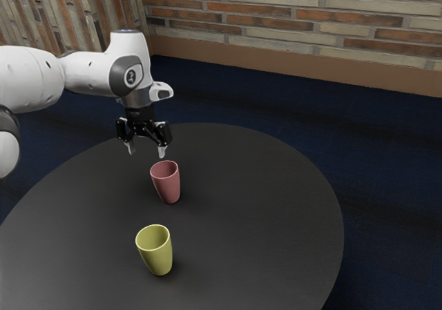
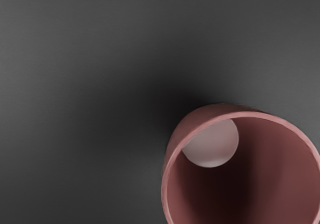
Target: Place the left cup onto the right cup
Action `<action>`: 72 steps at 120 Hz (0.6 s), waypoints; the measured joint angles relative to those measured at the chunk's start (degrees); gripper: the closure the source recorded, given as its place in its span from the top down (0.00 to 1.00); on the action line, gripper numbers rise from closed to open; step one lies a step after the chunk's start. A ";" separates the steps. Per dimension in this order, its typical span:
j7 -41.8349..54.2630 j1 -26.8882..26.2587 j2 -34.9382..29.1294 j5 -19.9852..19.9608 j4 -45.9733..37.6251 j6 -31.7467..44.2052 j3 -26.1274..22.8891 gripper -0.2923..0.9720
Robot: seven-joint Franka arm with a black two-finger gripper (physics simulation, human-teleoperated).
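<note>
On the dark table (image 1: 276, 206), pink cup (image 1: 166, 181) upright just beneath the spread, empty hand (image 1: 146, 150).

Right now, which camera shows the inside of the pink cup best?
The wrist view: it looks down into the pink cup, showing rim, inner wall and pale bottom. The exterior view shows the cup from the side, upright on the table, interior mostly hidden.

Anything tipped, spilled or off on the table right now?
Nothing stands out. The pink cup and the yellow cup both stand upright, apart, on the table. The tool hangs open above the pink cup, touching nothing.
</note>
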 joint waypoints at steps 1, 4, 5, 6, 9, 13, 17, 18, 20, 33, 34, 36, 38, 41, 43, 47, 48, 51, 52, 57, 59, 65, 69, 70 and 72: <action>-0.01 0.00 0.03 0.00 0.00 0.02 -0.01 0.77; -0.04 0.00 0.10 0.00 0.00 0.06 -0.04 0.77; -0.05 0.00 0.12 0.00 -0.01 0.08 -0.05 0.77; -0.06 0.00 0.13 0.00 -0.02 0.09 -0.05 0.77; -0.08 0.00 0.16 0.00 -0.06 0.14 -0.08 0.77; -0.12 0.00 0.18 -0.01 -0.29 0.21 -0.12 0.77; -0.15 0.00 0.20 -0.03 -0.60 0.34 -0.15 0.77; -0.16 0.00 0.20 -0.03 -0.68 0.39 -0.15 0.77; -0.17 0.00 0.21 -0.04 -0.80 0.48 -0.16 0.77; -0.27 0.00 0.06 -0.13 -2.38 1.44 -0.21 0.77; -0.28 0.00 0.04 -0.15 -2.49 1.52 -0.21 0.77; -0.29 0.00 0.02 -0.19 -2.67 1.66 -0.20 0.77; -0.31 0.00 0.02 -0.23 -2.87 1.80 -0.22 0.77; -0.33 0.00 0.03 -0.28 -3.10 1.99 -0.23 0.77; -0.34 0.00 0.03 -0.31 -3.24 2.10 -0.24 0.77; -0.37 0.00 0.04 -0.36 -3.44 2.34 -0.25 0.77; -0.38 0.00 0.04 -0.37 -3.48 2.40 -0.25 0.77; -0.40 0.00 0.04 -0.40 -3.59 2.63 -0.26 0.77; -0.41 0.00 0.04 -0.41 -3.62 2.71 -0.26 0.77; -0.44 0.00 0.04 -0.44 -3.84 3.05 -0.26 0.77; -0.45 0.00 0.04 -0.45 -3.99 3.17 -0.26 0.77; -0.48 0.01 0.04 -0.48 -4.28 3.52 -0.25 0.77; -0.50 0.02 0.05 -0.49 -4.38 3.75 -0.22 0.77; -0.50 0.01 0.06 -0.49 -4.39 3.80 -0.21 0.77; -0.51 0.03 0.08 -0.49 -4.42 3.90 -0.20 0.77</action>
